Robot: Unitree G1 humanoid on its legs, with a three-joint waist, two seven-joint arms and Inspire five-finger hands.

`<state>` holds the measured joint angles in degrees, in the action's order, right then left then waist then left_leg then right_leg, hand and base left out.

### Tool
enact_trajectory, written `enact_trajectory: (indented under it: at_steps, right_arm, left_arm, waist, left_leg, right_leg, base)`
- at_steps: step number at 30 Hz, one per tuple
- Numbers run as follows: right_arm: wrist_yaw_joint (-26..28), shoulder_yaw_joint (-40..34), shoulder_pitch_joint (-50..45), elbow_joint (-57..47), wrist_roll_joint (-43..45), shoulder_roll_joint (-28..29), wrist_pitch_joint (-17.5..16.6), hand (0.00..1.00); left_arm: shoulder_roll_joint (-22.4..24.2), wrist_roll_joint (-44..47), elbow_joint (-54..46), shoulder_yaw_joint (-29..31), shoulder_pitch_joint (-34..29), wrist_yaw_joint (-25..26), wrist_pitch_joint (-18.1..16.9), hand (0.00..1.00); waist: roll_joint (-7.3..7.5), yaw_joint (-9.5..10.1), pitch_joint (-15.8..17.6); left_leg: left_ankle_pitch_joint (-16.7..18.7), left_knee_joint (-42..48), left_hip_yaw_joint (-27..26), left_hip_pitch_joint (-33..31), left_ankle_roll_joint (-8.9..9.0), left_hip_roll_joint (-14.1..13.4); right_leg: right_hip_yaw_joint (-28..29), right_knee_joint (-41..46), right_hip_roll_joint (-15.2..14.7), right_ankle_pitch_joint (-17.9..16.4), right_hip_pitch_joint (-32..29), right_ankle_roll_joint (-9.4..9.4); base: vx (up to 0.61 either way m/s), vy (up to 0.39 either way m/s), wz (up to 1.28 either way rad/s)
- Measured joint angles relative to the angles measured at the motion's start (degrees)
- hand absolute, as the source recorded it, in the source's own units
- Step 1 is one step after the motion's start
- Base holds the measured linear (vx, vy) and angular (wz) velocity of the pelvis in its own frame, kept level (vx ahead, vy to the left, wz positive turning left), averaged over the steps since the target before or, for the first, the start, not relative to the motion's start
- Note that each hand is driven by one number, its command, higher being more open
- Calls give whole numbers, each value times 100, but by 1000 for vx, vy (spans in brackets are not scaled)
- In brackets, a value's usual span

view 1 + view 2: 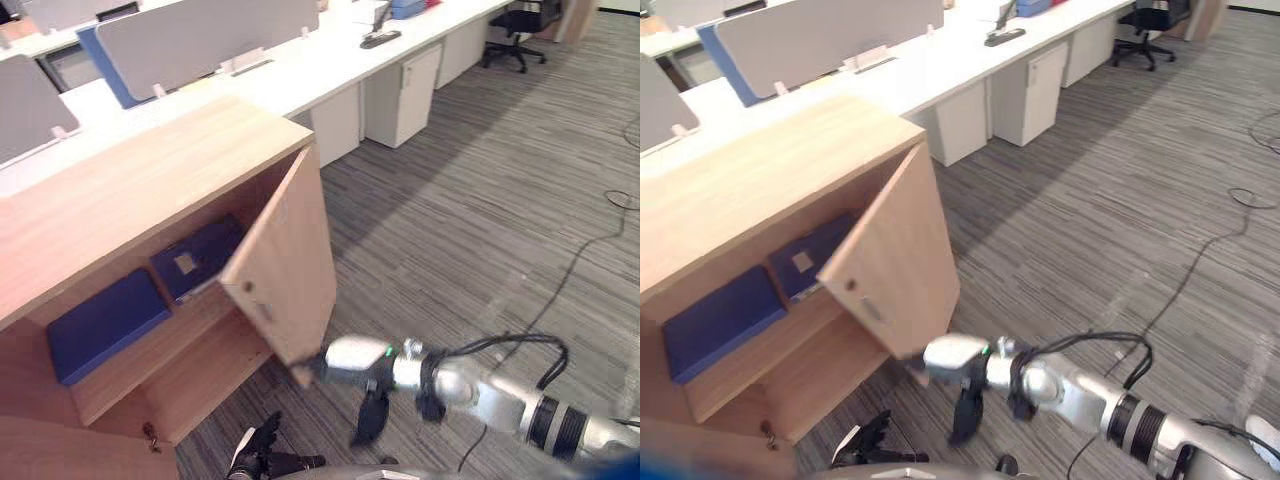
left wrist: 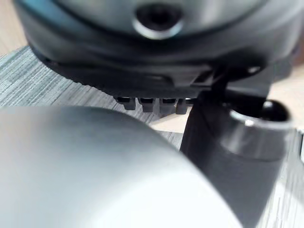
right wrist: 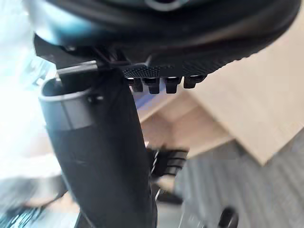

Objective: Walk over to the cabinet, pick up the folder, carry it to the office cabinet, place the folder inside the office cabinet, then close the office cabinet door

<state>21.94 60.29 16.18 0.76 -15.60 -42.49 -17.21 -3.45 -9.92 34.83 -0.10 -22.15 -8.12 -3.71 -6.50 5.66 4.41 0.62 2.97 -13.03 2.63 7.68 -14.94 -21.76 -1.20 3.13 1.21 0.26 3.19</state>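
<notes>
Light-wood office cabinet is seen with its door half open; on its upper shelf a flat dark-blue folder with a pale label is laid beside a plain blue folder. The door's lower corner is touched by the right hand, fingers straight and thumb hung down. The left hand is held low, fingers loosely spread.

Door, half open: leaf stands just above the right hand, slanting across the cabinet mouth. Carpet to the hand's right and beyond: open floor.
</notes>
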Motion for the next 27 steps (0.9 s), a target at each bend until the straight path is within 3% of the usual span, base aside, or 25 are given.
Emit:
enact_trajectory:
  at_steps: [3,7,12,15,16,18,19,20,21,22,24,25,26,27]
  right_arm:
    - [217,-61,-90,192,-15,-15,18,100]
    - [184,-133,-210,685,-99,7,98,100]
    - [176,-204,-591,1301,-502,340,116,100]
    - [61,-602,-931,1982,-737,829,225,100]
    - [-26,-932,-1095,2346,-848,1071,310,100]
    - [-198,-1622,-1324,2969,-1033,1446,462,100]
    - [-343,-2115,-1413,3309,-1139,1665,542,100]
    - [-624,-2787,-1426,3860,-1165,1986,693,100]
    - [-860,-3310,-1383,4313,-1169,2259,798,100]
    - [-1085,-3817,-1275,4729,-1169,2535,897,100]
    - [-1592,-5007,-1023,5588,-1047,3224,1207,100]
    - [-1687,-5312,-974,5788,-964,3403,1264,100]
    - [-1865,-5726,-956,6131,-490,3591,1428,100]
    - [-1967,-5852,-983,6365,-140,3663,1586,100]
  left_arm:
    - [-4,83,57,115,-43,-71,-30,100]
    - [-4,49,613,424,125,-87,-354,100]
    - [-5,-197,1257,834,592,319,-319,100]
    - [-24,-198,1401,833,733,453,-309,100]
    - [-60,-199,1421,811,775,486,-308,100]
    - [-114,-189,1478,717,806,538,-327,100]
    - [-89,-189,1532,670,862,570,-325,100]
    - [-70,-190,1571,526,957,631,-328,100]
    - [-52,-193,1605,429,1049,655,-328,100]
    - [-67,-193,1616,382,1135,664,-311,100]
    - [-197,-194,1559,375,1305,709,-263,100]
    - [-220,-198,1358,370,1282,757,-151,100]
    - [-202,-200,735,220,1055,854,154,100]
    - [-142,-183,-99,55,561,825,291,100]
  waist:
    - [102,14,6]
    - [181,20,-98]
    - [213,30,-86]
    - [257,45,-31]
    - [337,47,33]
    - [359,33,48]
    - [292,35,49]
    - [143,24,98]
    - [-14,29,112]
    - [-11,44,137]
    - [287,39,245]
    - [472,49,230]
    - [434,31,217]
    - [387,89,163]
  left_leg:
    - [68,20,-7,-33,-35,57]
    - [169,95,-2,-38,-48,130]
    - [161,75,287,6,-47,259]
    - [277,284,749,-50,-227,502]
    - [405,556,1030,-117,-323,735]
    - [639,987,1534,-352,-382,1091]
    - [732,1211,1824,-495,-435,1198]
    - [774,1366,2234,-628,-493,1284]
    - [774,1454,2544,-731,-501,1274]
    - [772,1486,2816,-845,-501,1309]
    - [680,1495,3437,-1136,-353,1581]
    - [672,1509,3562,-1218,-300,1665]
    - [668,1518,3936,-1322,-167,1632]
    - [587,1377,4140,-1377,8,1497]
  right_leg:
    - [6,13,-62,23,-16,-46]
    - [3,37,-153,22,19,-141]
    - [-267,290,-341,-132,105,-243]
    - [-690,1173,-825,-715,6,-449]
    - [-930,1885,-1258,-1109,-50,-564]
    - [-1228,2706,-1794,-1465,22,-671]
    - [-1111,3094,-1960,-1431,-65,-569]
    - [-532,3546,-1947,-1252,-256,-278]
    - [89,3579,-1783,-1439,-431,-334]
    - [786,3334,-1553,-1570,-522,-477]
    - [2120,2308,-1368,-1507,-492,-823]
    - [2215,2056,-1429,-1381,-470,-1036]
    - [1819,1960,-1361,-1332,-352,-1218]
    - [1554,1823,-1247,-1339,-304,-1149]
  base:
    - [22,62,2]
    - [21,74,2]
    - [17,56,30]
    - [12,95,83]
    - [-4,127,117]
    - [3,98,139]
    - [7,111,167]
    - [-4,119,170]
    - [-31,104,169]
    - [-10,-4,161]
    - [7,-183,168]
    - [28,-302,161]
    - [58,-281,132]
    - [83,-254,111]
